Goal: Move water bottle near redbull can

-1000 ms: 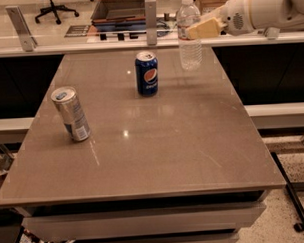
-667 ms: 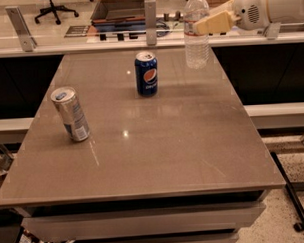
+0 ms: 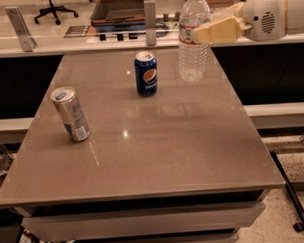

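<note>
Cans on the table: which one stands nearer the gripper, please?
The dark-blue Pepsi can; the slim silver can stands farther left from the gripper holding the clear plastic bottle.

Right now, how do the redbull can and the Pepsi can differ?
Build: redbull can is slim and tall; Pepsi can is shorter, wider. Colour: redbull can silver; Pepsi can dark blue. Place: redbull can sits near the table left edge, Pepsi can far-centre. Both stand free; the gripper is at far right, shut on the water bottle.
</note>
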Available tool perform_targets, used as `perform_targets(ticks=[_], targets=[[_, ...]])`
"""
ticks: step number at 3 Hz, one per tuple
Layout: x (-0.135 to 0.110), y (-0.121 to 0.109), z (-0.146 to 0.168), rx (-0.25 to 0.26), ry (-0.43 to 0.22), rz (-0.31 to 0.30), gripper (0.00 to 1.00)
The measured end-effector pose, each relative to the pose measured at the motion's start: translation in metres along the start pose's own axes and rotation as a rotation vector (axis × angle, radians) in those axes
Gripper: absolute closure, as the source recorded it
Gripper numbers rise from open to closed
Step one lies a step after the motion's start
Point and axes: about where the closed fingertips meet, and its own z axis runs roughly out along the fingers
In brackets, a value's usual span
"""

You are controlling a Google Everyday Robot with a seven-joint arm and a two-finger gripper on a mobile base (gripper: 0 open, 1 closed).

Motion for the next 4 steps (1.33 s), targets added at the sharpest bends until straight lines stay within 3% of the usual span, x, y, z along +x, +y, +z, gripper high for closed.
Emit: perform_targets(ticks=[2, 3, 4], targets=[[0.014, 0.096, 0.012, -0.092, -0.024, 0.051, 1.0], [0.016, 0.136, 0.027, -0.126, -0.025, 0.036, 1.0], [0.02, 0.165, 0.044, -0.111, -0.009, -0.012, 1.0]])
